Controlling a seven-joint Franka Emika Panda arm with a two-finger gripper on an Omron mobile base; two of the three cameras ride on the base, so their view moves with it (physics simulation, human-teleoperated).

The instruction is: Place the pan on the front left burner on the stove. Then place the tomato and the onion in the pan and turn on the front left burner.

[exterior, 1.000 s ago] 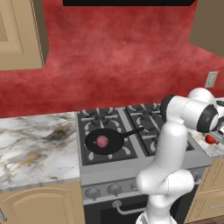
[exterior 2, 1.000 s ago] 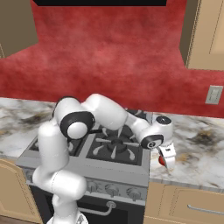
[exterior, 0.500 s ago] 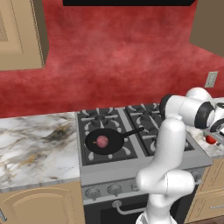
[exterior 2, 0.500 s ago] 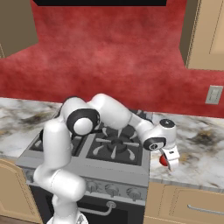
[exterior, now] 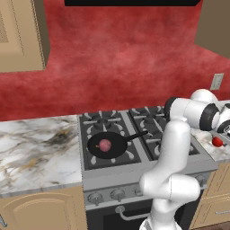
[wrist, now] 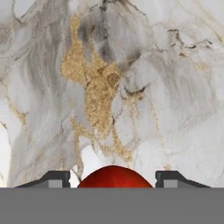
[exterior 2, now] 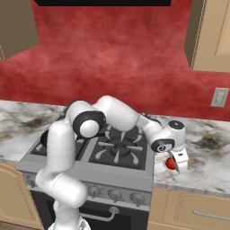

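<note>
Hand view puts the tomato (wrist: 114, 176) right between the two finger tips, its red dome rising from the bottom edge with a sliver of marble counter (wrist: 131, 87) showing on either side of it. You have the gripper (wrist: 113, 179) parted a little wider than the fruit, straddling it; whether the pads already touch its skin you cannot tell from here, since the lower half of the tomato is cut off, so treat it as not yet held.

From the right base view you see the same thing from the side: the gripper (exterior 2: 173, 162) pointing down at the counter just right of the stove (exterior 2: 112, 155), the tomato (exterior 2: 170, 163) a red spot at the fingers. The left base view shows the tomato (exterior: 218, 142) at the far right edge, beside the wrist.

Across the range, the pan (exterior: 107, 145) sits on the front left burner (exterior: 110, 152) with the onion (exterior: 104, 144) already inside it.

Expect the tomato to be light, round and glossy, so likely slippery and inclined to roll or squirt out if you pinch it off-centre. Take it across its widest girth, pads level on opposite sides, and close gently; a hard squeeze could bruise it, a high grip near the dome would probably let it slip
</note>
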